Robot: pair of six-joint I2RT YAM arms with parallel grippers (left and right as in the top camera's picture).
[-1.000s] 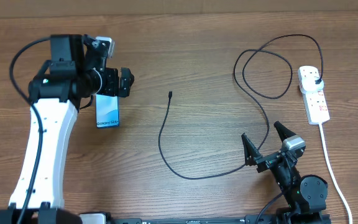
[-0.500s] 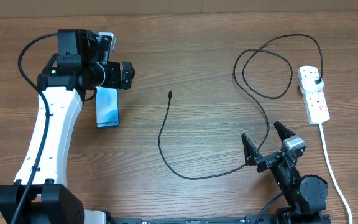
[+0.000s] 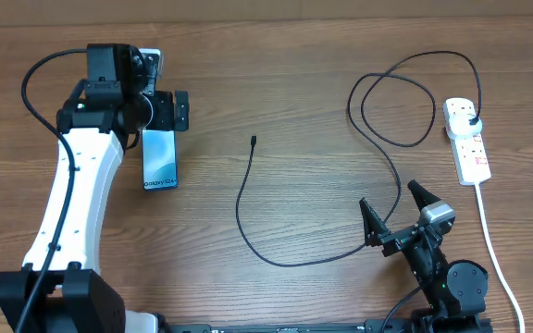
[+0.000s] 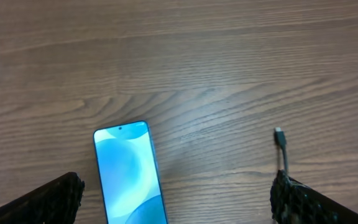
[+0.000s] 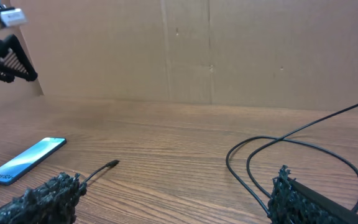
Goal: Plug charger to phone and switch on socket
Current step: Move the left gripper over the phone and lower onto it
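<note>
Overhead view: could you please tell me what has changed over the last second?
The left end effector, open and empty, drew back toward the far edge of the table, uncovering more of the phone. Phone, charger, socket and right end effector stayed put.

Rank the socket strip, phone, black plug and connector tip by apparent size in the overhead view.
1. Socket strip and phone: close; phone's partly hidden under the left arm.
2. Black plug.
3. Connector tip.

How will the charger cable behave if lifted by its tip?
Probably floppy: the cable lies in loose curves and loops, so it should sag and trail behind the lifted end. It looks thin, so it is likely light. Its far end seems plugged into the socket, so a long pull might tug the socket along.
</note>
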